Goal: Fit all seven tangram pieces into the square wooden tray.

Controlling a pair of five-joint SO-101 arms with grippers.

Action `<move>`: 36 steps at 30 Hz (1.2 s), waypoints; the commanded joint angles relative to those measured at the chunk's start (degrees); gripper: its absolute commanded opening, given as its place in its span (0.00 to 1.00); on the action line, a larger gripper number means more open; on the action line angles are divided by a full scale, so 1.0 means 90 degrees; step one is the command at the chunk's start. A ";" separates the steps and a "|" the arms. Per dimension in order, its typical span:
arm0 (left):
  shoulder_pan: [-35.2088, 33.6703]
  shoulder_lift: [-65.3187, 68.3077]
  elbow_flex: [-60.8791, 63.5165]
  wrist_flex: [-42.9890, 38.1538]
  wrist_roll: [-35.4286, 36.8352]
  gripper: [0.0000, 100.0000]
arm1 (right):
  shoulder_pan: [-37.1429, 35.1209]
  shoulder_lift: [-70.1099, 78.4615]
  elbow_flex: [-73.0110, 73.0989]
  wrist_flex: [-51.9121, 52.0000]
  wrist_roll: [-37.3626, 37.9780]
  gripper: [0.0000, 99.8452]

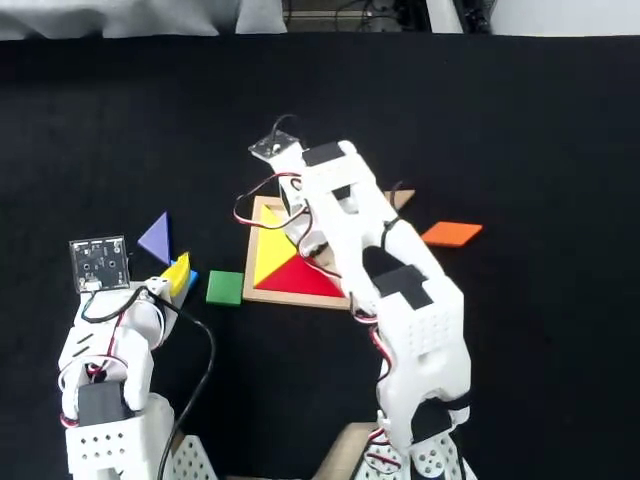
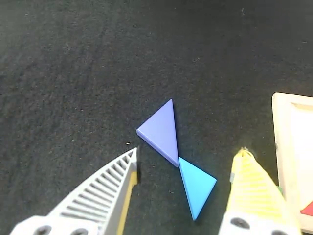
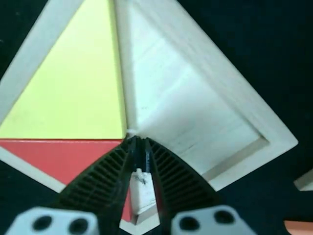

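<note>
Left wrist view puts our left gripper (image 2: 188, 152) low over the desk (image 2: 73, 58) with its fingers spread. The purple triangle (image 2: 160, 133) and the blue triangle (image 2: 196, 185) lie corner to corner between the fingers, and neither is gripped. Both lie left of the tray (image 1: 256, 240), apart from it.

Our right gripper (image 3: 136, 143) hangs over the tray's middle, fingers pressed together. Its tips are at the spot where the yellow triangle (image 3: 73, 83) and the red triangle (image 3: 63, 154) meet. We think it holds nothing, though a pale sliver in the slit between the fingers is hard to read.

Those two big triangles fill the tray's left and near parts, and the far and right parts are bare wood. The green square (image 1: 225, 287) lies just left of the tray's near-left corner, and the orange piece (image 1: 451, 234) lies off to the tray's right.

We judge the task to be early, with two pieces in and the smaller ones not yet placed. The step in hand looks like the right arm's work at the tray. Next we should lower the right gripper over one piece on the right, close on its edges, and carry it to the bare wood.
</note>
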 commanded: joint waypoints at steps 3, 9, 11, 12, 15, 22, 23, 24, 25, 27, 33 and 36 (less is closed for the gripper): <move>-0.0024 -0.0078 0.0103 0.0029 -0.0039 0.30 | -0.0391 -0.0024 -0.0054 0.0098 0.0068 0.01; -0.0024 -0.0078 0.0103 0.0020 -0.0039 0.30 | -0.0361 -0.0708 -0.0034 0.0361 0.0068 0.01; -0.0024 -0.0078 0.0103 0.0020 -0.0039 0.30 | -0.0342 -0.1079 -0.0034 0.0537 0.0068 0.01; -0.0024 -0.0078 0.0103 0.0020 -0.0039 0.30 | -0.0322 -0.1265 -0.0015 0.0606 0.0068 0.01; -0.0024 -0.0078 0.0103 0.0020 -0.0039 0.30 | -0.0156 -0.1792 0.0034 0.0781 0.0068 0.01; -0.0024 -0.0078 0.0103 0.0020 -0.0039 0.30 | 0.0410 -0.2926 0.0581 0.0821 0.0068 0.01; -0.0024 -0.0078 0.0103 0.0020 -0.0039 0.30 | 0.0459 -0.3101 0.0698 0.0821 0.0078 0.01; -0.0024 -0.0078 0.0103 0.0020 -0.0039 0.30 | 0.0518 -0.3277 0.0796 0.0821 0.0078 0.01; -0.0024 -0.0078 0.0103 0.0020 -0.0039 0.30 | 0.0567 -0.3473 0.0904 0.0821 0.0078 0.01; -0.0024 -0.0078 0.0103 0.0020 -0.0039 0.30 | 0.0674 -0.3873 0.1089 0.0821 0.0078 0.01; -0.0034 -0.0078 0.0103 0.0039 -0.0039 0.30 | 0.0947 -0.5221 0.1792 0.0821 0.0420 0.01; -0.0034 -0.0078 0.0103 0.0039 -0.0039 0.30 | 0.1094 -0.5885 0.2320 0.0811 0.0918 0.01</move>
